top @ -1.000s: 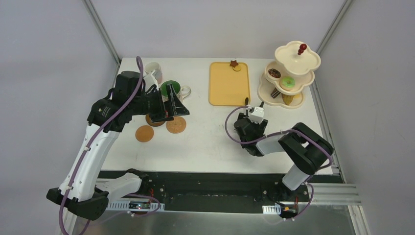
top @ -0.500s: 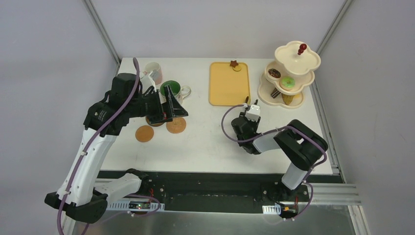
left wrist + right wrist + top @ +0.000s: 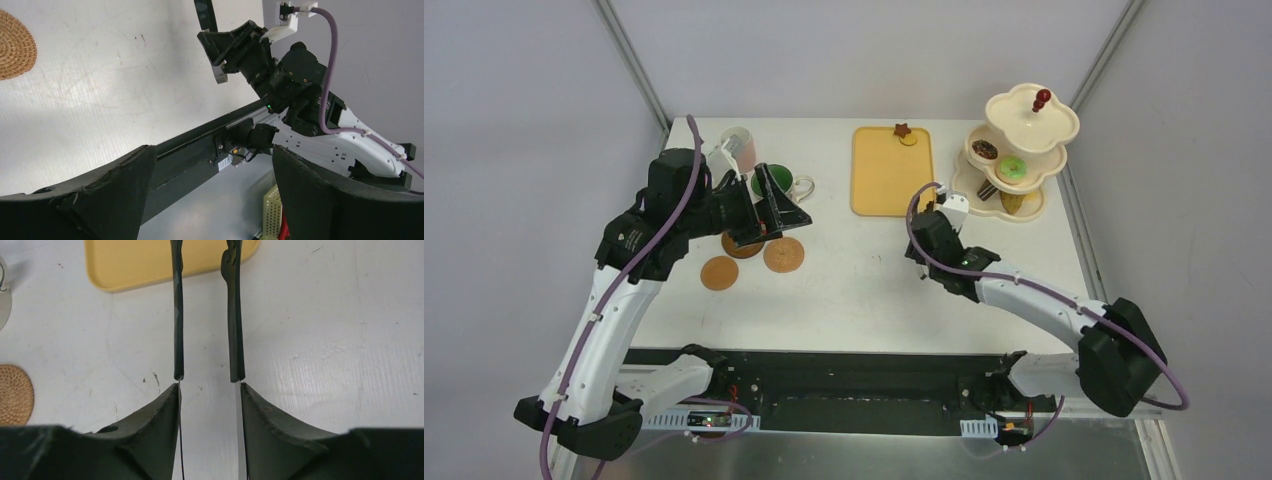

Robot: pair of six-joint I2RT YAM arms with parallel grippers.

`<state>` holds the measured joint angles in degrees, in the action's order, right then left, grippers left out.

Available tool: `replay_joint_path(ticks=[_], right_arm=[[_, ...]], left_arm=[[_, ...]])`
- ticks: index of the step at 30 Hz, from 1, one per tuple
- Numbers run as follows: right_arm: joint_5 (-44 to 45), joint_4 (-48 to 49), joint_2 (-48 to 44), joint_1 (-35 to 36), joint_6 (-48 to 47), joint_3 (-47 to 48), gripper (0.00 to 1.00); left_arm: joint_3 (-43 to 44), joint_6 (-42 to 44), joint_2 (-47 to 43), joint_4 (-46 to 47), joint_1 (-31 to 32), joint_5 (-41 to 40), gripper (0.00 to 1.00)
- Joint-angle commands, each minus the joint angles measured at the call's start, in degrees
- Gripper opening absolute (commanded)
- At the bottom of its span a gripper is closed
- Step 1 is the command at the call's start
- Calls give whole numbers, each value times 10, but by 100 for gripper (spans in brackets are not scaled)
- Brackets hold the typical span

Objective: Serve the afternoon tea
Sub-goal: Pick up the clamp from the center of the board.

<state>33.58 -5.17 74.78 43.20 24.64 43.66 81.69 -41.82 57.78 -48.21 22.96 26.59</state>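
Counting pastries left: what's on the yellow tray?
Brown star pastry and small yellow piece at the yellow tray's far edge; purple cable hides its near right corner.

Bright, even light falls on the white table (image 3: 854, 285), shadows are soft, and the close fingers (image 3: 150, 432) look blurry.

- Yellow rectangular tray (image 3: 892, 180): flat on table, rounded corners.
- White table (image 3: 864, 285): under tray, surface scuffed and speckled near tray's near edge.
- Black tongs (image 3: 178, 325): two slim arms side by side, narrow gap between; far ends cross tray's near edge, tips cut off by frame.
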Motion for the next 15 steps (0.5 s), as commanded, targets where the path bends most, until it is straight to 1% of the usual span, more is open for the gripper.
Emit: replay_joint_path(ticks=[1, 6, 11, 15], right_arm=[[-54, -137, -49, -14, 25, 47, 46], [-91, -197, -66, -54, -4, 118, 46], [-197, -250, -46, -125, -31, 228, 46], [-277, -280, -24, -185, -30, 304, 45]], left_arm=[[-11, -25, -5, 57, 6, 1, 89], [10, -15, 8, 63, 6, -3, 90], [47, 17, 31, 50, 6, -20, 90], [56, 32, 30, 54, 6, -28, 90]])
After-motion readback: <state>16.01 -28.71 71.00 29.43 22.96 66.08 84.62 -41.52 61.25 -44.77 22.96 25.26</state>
